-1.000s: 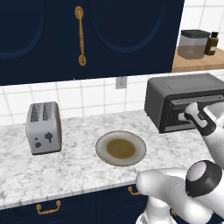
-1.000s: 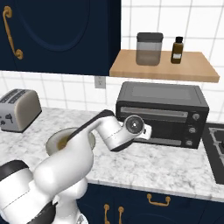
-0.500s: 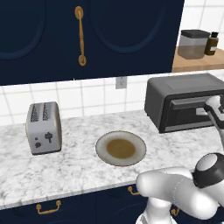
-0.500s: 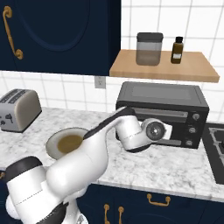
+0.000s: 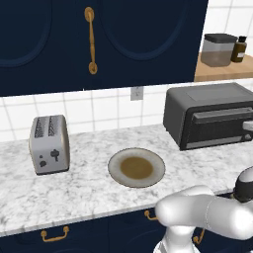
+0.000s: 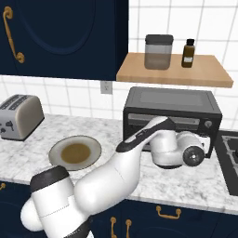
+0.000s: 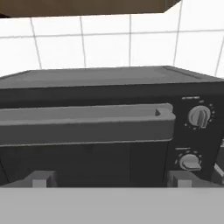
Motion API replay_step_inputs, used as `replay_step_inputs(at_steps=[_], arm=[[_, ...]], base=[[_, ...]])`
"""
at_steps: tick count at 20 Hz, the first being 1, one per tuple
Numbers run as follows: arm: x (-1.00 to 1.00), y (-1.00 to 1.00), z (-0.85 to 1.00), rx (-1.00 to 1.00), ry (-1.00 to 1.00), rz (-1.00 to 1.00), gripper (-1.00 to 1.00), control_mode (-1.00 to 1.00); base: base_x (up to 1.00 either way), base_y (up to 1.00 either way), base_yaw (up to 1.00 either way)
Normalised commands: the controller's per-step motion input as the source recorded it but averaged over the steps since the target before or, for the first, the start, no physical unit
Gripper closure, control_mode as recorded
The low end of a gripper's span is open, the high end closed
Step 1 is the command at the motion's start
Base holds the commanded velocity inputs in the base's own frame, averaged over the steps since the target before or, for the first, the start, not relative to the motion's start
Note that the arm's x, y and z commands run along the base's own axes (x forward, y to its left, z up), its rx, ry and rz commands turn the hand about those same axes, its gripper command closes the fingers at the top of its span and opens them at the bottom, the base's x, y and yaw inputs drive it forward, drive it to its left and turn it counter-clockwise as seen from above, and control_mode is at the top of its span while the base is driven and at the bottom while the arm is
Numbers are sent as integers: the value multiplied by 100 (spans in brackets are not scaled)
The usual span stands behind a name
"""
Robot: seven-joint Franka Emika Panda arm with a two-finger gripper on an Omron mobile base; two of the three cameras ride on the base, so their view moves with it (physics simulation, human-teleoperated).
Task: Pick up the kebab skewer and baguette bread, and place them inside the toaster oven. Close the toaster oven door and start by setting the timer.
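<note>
The toaster oven (image 5: 212,116) (image 6: 169,102) (image 7: 109,78) stands at the back right of the counter. Its toaster oven door (image 7: 87,153) is shut, the grey bar handle (image 7: 87,120) running across the top. My gripper (image 7: 110,181) (image 6: 197,144) hovers just in front of the oven's right end, open and empty, its fingertips (image 7: 39,179) spread wide. Three knobs (image 7: 199,117) sit on the oven's right panel, one above the other. The kebab skewer and the baguette bread are hidden from view. The round plate (image 5: 136,167) (image 6: 75,152) holds nothing.
A silver two-slot toaster (image 5: 48,143) (image 6: 18,116) stands at the left of the counter. A wooden shelf (image 6: 218,76) above the oven carries a jar (image 6: 158,52) and a dark bottle (image 6: 188,53). A stove top (image 6: 230,158) begins right of the oven.
My arm has swung right along the oven front, from the middle of the door to the knob end. The gripper stays open.
</note>
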Motion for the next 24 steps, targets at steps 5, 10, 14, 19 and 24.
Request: replay_step_inputs(at_steps=[5,10,14,19,24], arm=[[28,-46,1,-15,-19,4,-100,-100],[24,-51,2,-2,-24,4,-100,-100],[27,-49,3,0,-16,0,-100,-100],[39,-45,0,0,-3,0,-100,-100],[23,-45,0,0,0,0,-100,-100]], base=[[0,0,0],[0,0,0],[0,0,0],[0,0,0],[0,0,0]])
